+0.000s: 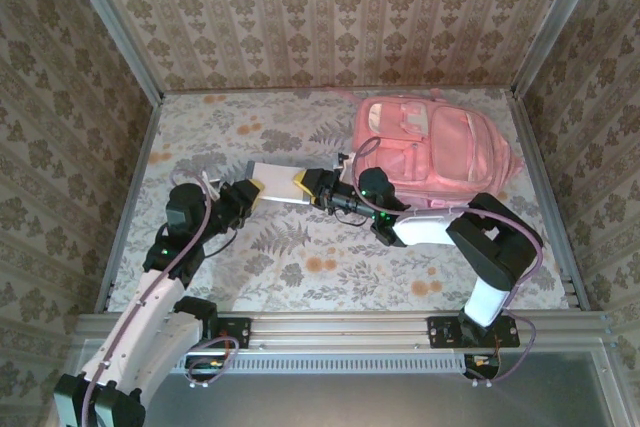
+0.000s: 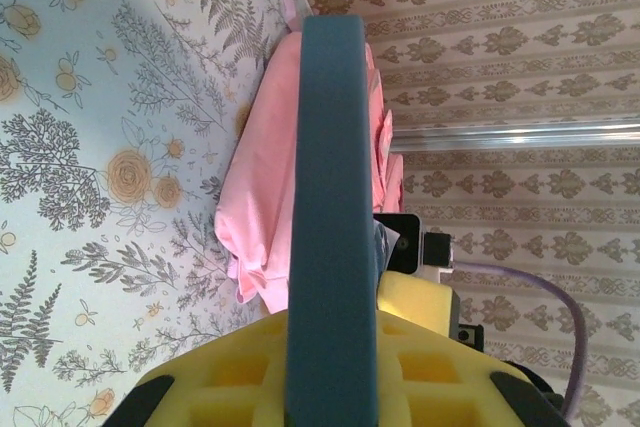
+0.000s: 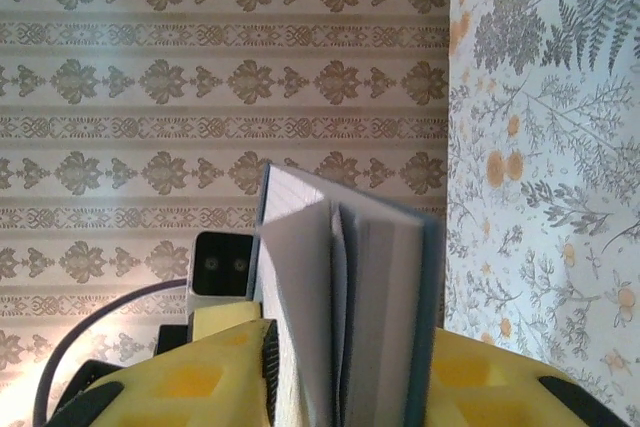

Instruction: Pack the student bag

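Top external: left tool (image 1: 254, 191), right tool (image 1: 301, 183) meet, clamping one book (image 1: 276, 178).

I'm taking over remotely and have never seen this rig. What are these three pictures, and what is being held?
These are two robot arms bolted at the near edge of a flowered table. Each ends in a two-finger gripper with yellow pads. The overhead picture looks down from behind them. The other two come from a camera on each wrist, looking along its own fingers. A pink backpack lies at the far right of the table. The left gripper and right gripper hold one book between them, one at each end. The left wrist view shows its blue spine, and the right wrist view shows its pages.
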Controlling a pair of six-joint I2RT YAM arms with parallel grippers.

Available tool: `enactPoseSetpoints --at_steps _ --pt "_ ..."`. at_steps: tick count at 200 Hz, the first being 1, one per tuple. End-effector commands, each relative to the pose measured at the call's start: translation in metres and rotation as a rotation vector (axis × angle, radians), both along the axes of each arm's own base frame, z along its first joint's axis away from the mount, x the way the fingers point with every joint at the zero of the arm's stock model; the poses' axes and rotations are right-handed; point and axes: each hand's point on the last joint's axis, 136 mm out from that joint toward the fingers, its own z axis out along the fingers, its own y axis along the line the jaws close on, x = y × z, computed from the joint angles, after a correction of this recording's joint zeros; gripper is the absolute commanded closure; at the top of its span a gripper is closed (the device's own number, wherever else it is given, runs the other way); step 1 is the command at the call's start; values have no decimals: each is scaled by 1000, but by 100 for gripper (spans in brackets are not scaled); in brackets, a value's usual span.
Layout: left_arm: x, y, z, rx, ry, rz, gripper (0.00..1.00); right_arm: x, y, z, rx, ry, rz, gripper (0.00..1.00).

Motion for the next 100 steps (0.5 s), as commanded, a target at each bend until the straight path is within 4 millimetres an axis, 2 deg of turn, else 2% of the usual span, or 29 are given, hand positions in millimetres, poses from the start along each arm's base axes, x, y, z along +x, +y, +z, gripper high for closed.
enactPoseSetpoints --at_steps 1,19,44,47,50,60,79,88,90,100 --pt "1 -1 19 16 -59 -9 100 2 -5 16 21 -55 -15 69" --pt "1 -3 19 14 -60 -17 100 3 -7 16 20 -56 -18 74" --pt "0 -10 19 48 -73 -55 100 3 -8 20 30 -68 -17 100" --pt "0 -11 19 57 -75 -62 100 3 -9 22 31 -71 -18 100" --pt "0 -12 19 70 -75 -71 97 3 -10 23 30 -73 -23 100" --pt "1 -17 21 109 -81 -102 80 6 -19 28 14 -80 -39 100" --pt "7 -26 33 201 -116 -163 59 16 -55 37 -80 -96 -123 100" --pt "11 -33 38 254 -131 -198 52 22 -82 37 -185 -85 -186 100" --pt "12 -34 39 267 -137 -207 50 21 -89 43 -203 -93 -202 100" --pt "18 -45 48 331 -165 -251 45 21 -127 47 -362 -92 -297 100"
